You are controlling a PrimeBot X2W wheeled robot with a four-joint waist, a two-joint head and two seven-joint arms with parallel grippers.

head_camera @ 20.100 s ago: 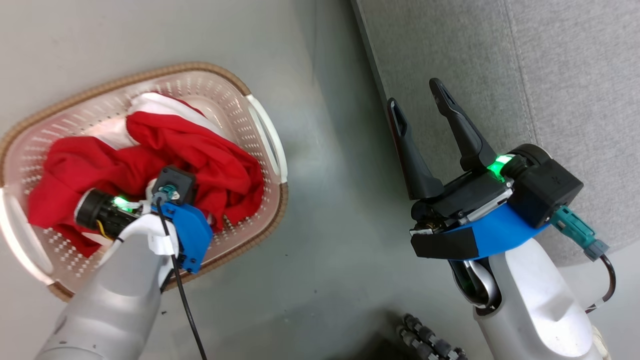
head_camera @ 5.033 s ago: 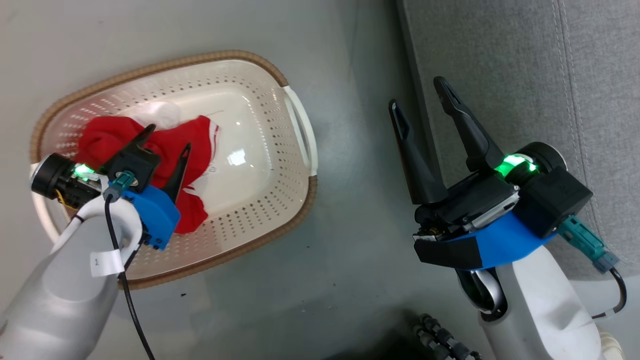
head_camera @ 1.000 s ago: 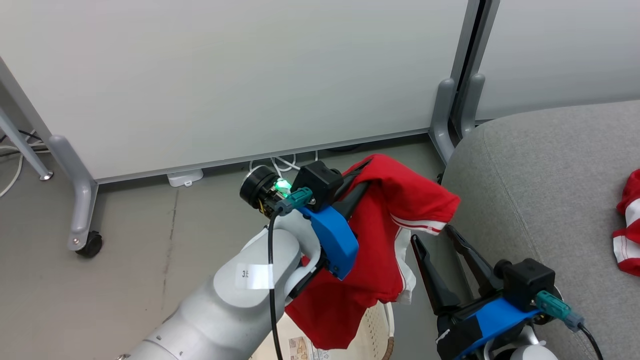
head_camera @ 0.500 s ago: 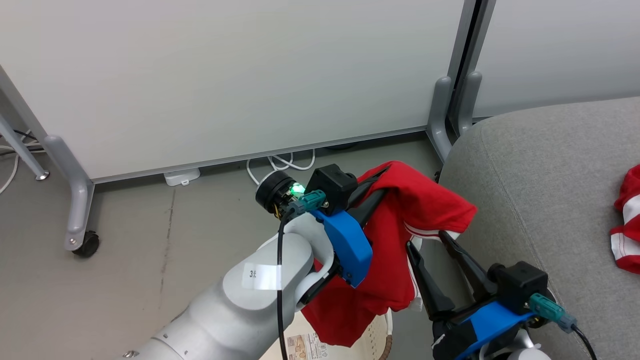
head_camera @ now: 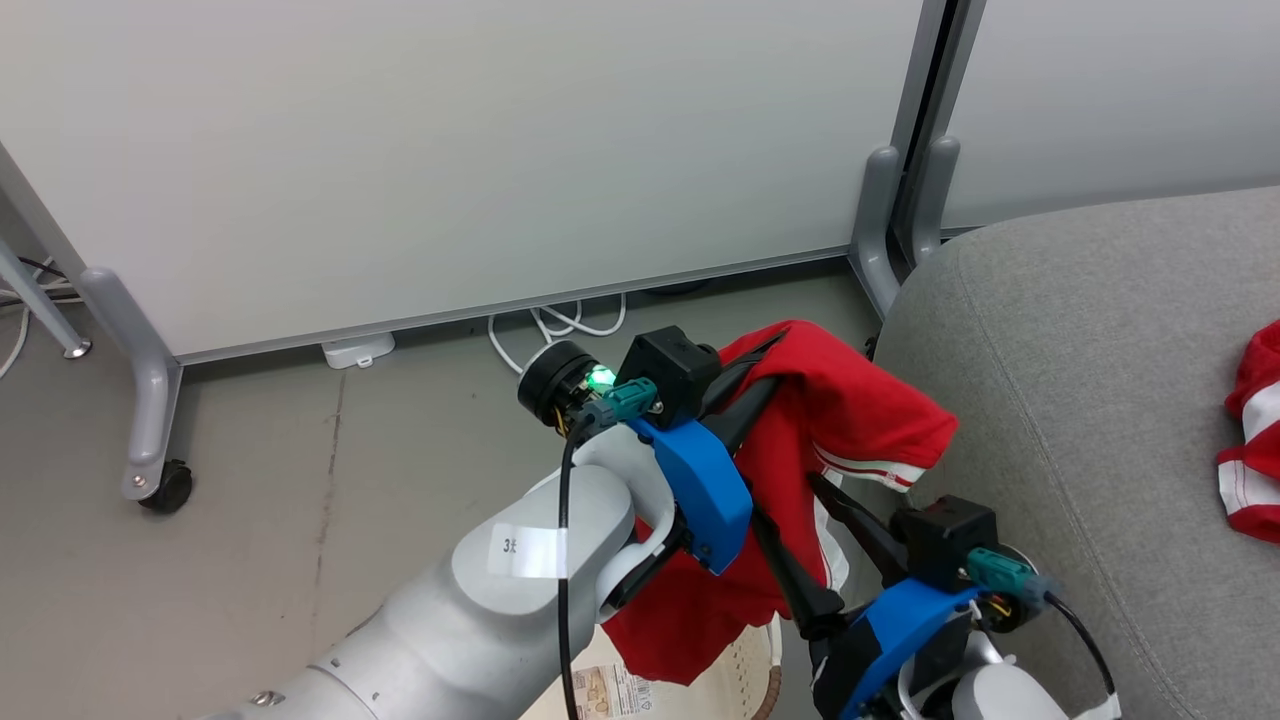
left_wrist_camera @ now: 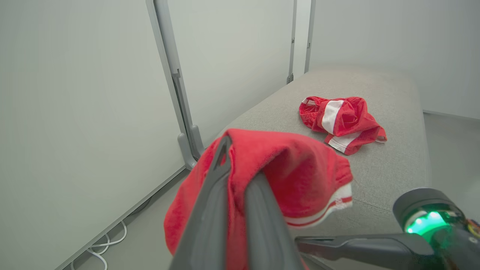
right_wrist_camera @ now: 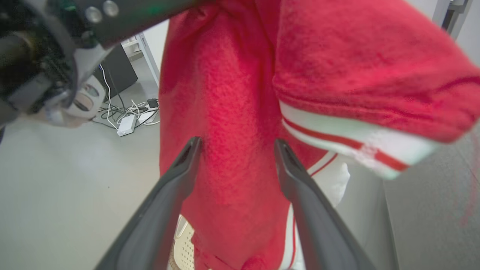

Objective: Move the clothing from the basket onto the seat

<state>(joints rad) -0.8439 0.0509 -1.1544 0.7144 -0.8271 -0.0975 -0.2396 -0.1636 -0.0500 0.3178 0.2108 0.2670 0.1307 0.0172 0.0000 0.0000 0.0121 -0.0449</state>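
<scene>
My left gripper (head_camera: 765, 365) is shut on a red garment (head_camera: 850, 410) with white bands and holds it in the air, draped over the fingers (left_wrist_camera: 219, 176). The cloth hangs down over the cream basket (head_camera: 745, 665), whose corner peeks out at the bottom. My right gripper (head_camera: 785, 497) stands open just below, its fingers on either side of the hanging red fabric (right_wrist_camera: 236, 112). The grey seat (head_camera: 1080, 330) lies to the right. A second red and white garment (left_wrist_camera: 341, 120) rests on the seat (left_wrist_camera: 378, 168).
White partition panels stand behind on grey legs, one with a caster (head_camera: 160, 485). White cables (head_camera: 555, 325) and a small white adapter (head_camera: 357, 350) lie on the grey floor by the panel base. More cables and a power strip (right_wrist_camera: 127, 120) sit farther off.
The left gripper has carried the hanging garment slightly to the right, toward the seat. The right gripper has swung left and up against the hanging cloth.
</scene>
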